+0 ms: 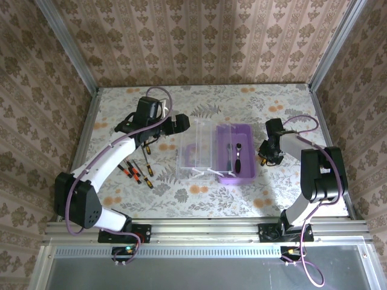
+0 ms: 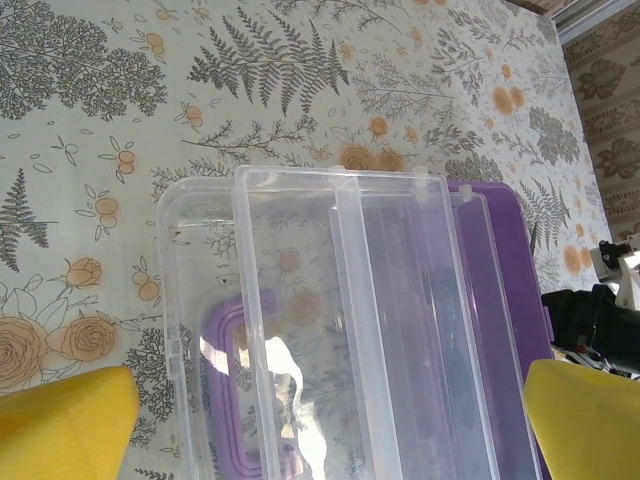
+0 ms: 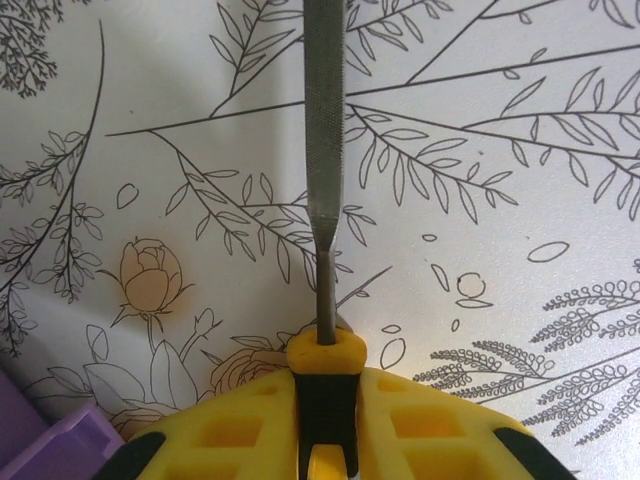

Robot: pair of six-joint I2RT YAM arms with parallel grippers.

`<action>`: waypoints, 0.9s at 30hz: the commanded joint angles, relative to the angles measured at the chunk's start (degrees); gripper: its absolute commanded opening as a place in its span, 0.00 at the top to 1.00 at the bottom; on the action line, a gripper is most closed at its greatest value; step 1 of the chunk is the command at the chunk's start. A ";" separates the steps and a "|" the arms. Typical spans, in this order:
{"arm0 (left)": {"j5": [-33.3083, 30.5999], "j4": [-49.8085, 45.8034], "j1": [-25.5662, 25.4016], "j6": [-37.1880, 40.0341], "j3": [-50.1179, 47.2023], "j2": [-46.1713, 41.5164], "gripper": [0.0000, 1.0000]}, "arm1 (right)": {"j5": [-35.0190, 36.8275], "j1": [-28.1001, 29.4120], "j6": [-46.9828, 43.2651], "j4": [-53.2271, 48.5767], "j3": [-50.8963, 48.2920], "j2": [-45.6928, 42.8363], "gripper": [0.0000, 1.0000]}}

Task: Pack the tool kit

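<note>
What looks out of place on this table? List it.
Several screwdrivers lie scattered loose on the table left of the open purple box, pointing different ways. Nothing looks spilled or damaged.

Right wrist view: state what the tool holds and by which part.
The right tool is clamped on a small file by its orange-and-black handle; the grey blade sticks out ahead.

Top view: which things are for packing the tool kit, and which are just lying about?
For the job: purple box, clear lid, loose screwdrivers, tools inside the box, file in the right pincer.
Just there: flowery table cover, patterned walls.
</note>
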 commanded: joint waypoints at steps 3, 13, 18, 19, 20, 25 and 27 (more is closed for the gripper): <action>-0.06 1.27 0.67 0.16 -0.54 -1.75 0.00 | 0.59 0.28 -1.97 -0.67 -1.30 -2.24 0.86; 0.03 1.41 2.91 0.16 -0.66 -1.82 0.00 | -0.07 1.43 -3.93 -4.61 1.16 -8.43 0.89; -0.15 1.36 4.21 0.25 -0.64 -1.91 0.00 | 0.44 5.94 -3.84 -7.46 4.22 -12.00 0.90; -0.15 1.36 4.58 0.25 -0.67 -1.91 0.00 | 0.59 7.42 -4.25 -7.67 4.99 -12.71 0.90; -0.23 1.41 5.03 0.34 -0.71 -1.84 0.00 | 0.64 8.62 -4.77 -7.76 5.65 -13.37 0.90; 0.20 1.83 6.95 0.08 -0.92 -1.82 0.00 | -0.44 16.57 -3.75 -9.38 9.02 -14.78 0.90; 0.25 1.93 7.50 -0.01 -0.91 -1.77 0.00 | -0.32 19.43 -2.47 -9.52 9.83 -14.78 0.90</action>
